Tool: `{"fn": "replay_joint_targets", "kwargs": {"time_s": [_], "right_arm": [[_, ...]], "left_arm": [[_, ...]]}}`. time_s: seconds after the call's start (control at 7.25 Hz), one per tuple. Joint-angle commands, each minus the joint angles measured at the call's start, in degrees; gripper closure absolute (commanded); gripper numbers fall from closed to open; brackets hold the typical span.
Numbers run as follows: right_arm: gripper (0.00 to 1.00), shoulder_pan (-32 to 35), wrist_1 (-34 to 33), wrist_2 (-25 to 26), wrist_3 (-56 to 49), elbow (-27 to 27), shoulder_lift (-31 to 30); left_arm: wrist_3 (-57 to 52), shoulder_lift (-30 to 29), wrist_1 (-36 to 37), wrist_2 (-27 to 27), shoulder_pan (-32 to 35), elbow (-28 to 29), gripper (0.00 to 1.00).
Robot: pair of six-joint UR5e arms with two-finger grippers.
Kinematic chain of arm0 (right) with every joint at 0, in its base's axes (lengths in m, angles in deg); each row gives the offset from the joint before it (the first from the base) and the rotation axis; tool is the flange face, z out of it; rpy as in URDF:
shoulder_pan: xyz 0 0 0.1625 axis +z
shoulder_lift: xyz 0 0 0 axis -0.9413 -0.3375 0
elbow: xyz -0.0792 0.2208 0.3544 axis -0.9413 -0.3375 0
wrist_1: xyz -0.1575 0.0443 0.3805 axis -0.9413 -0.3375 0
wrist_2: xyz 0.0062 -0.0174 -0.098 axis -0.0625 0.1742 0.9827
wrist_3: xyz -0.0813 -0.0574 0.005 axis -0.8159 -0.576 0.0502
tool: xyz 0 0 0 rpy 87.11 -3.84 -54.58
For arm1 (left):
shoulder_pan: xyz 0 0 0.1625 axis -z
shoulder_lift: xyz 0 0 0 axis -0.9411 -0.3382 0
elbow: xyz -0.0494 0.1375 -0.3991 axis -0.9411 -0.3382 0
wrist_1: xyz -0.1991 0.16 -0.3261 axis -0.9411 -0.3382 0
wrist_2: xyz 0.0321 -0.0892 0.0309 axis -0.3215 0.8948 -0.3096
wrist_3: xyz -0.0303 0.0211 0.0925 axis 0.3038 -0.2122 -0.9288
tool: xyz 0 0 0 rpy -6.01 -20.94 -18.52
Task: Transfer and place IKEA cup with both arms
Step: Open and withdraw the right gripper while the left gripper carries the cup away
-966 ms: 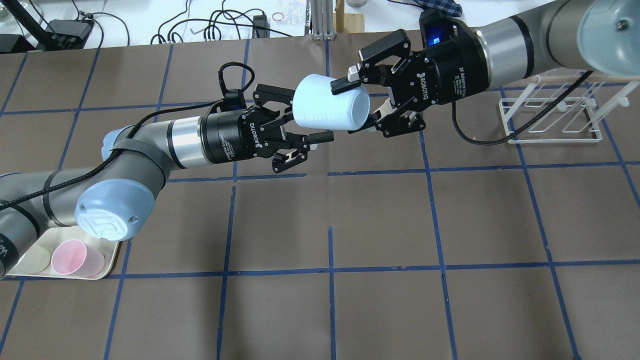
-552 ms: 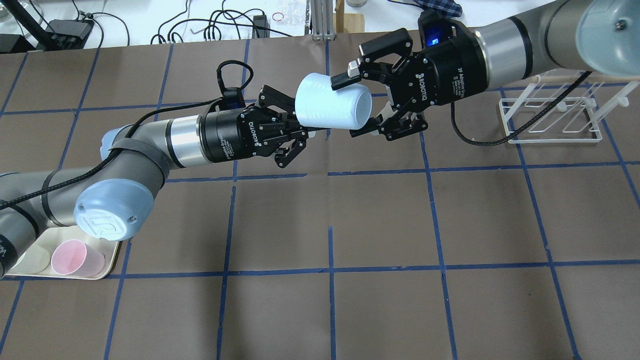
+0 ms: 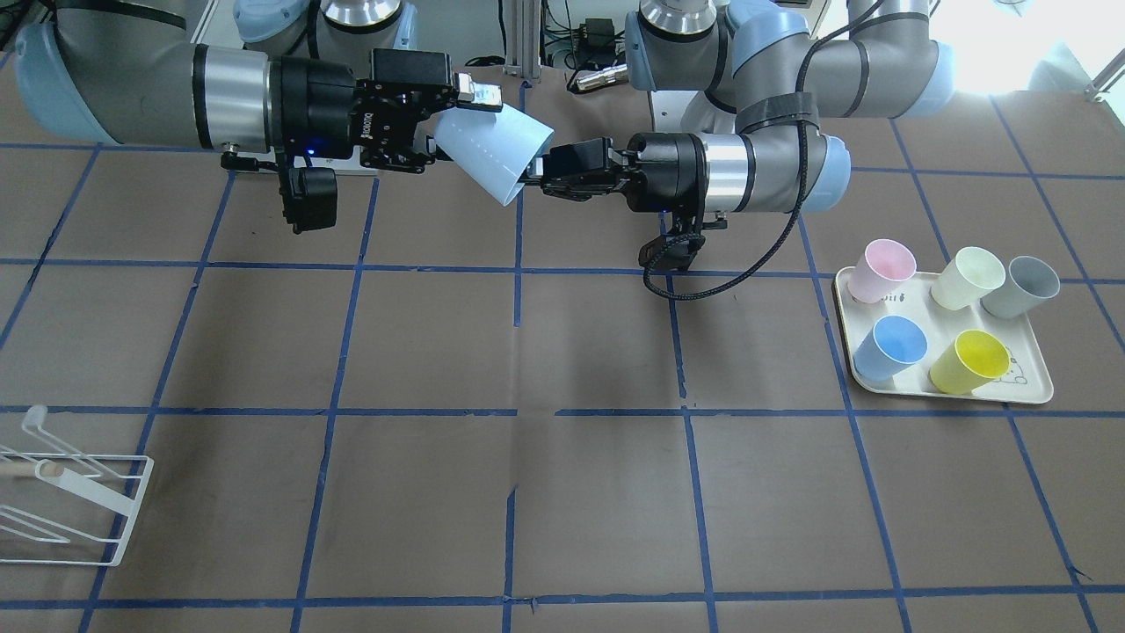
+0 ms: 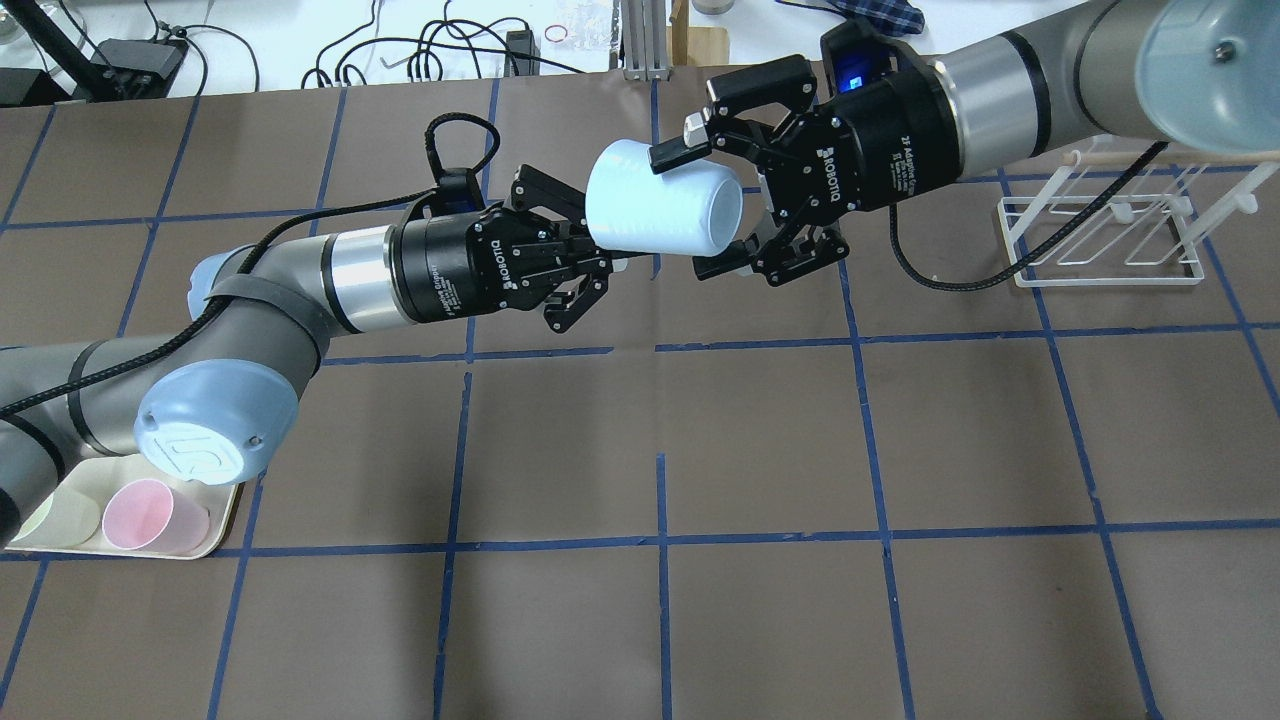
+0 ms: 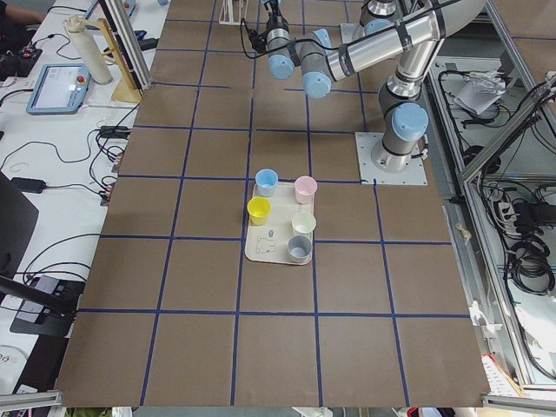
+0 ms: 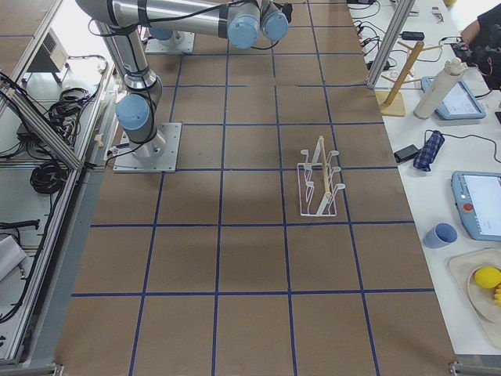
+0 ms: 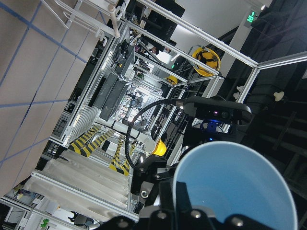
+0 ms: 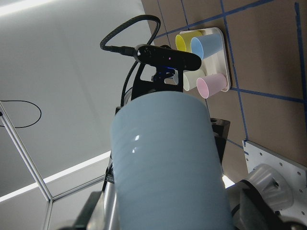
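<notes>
Mid-air handover above the far centre of the table. Left gripper (image 4: 590,262) is pinched on the rim of the IKEA cup (image 4: 660,212); right gripper (image 4: 715,215) straddles its base, jaws apart. Next: right backs away, left keeps the cup.

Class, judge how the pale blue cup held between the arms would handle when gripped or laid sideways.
The IKEA cup is probably light and slightly flexible: the left pincer pinches its thin rim. Its glossy wall looks slippery. Round and tapered, laid sideways it would likely roll in a curve.
</notes>
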Motion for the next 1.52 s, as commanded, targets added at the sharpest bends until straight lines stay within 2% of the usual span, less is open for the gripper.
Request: {"fn": "replay_joint_targets", "kwargs": {"time_s": [0.0, 0.14, 0.41, 0.69, 0.83, 0.97, 1.38], "right_arm": [[0.00, -0.4, -0.3, -0.1, 0.1, -1.8, 0.1], [0.00, -0.9, -0.3, 0.6, 0.2, -2.5, 0.3], [0.00, -5.0, 0.0, 1.3, 0.2, -2.6, 0.3], [0.00, -8.5, -0.6, 8.5, 0.2, -2.9, 0.4], [0.00, -8.5, -1.6, 12.1, 2.5, -2.9, 0.6], [0.00, -8.5, -7.2, 17.6, 7.8, -2.6, 0.9], [0.00, -6.7, -22.0, 34.8, 25.1, -2.2, 4.8]], "left_arm": [[0.2, 0.2, -0.1, -0.4, -1.7, 0.0, 1.00], [0.4, 0.2, -0.1, -2.9, -3.4, 0.1, 1.00], [0.5, 1.3, -0.8, -3.9, -5.4, 0.0, 1.00], [1.4, 1.5, -1.1, -4.3, -8.7, -0.1, 1.00], [1.3, 1.5, -1.1, -9.5, -11.2, 0.0, 1.00], [1.3, 1.6, -1.1, -14.1, -13.3, 0.0, 1.00], [-0.9, 3.2, 0.0, -41.6, -18.1, 2.2, 1.00]]}}
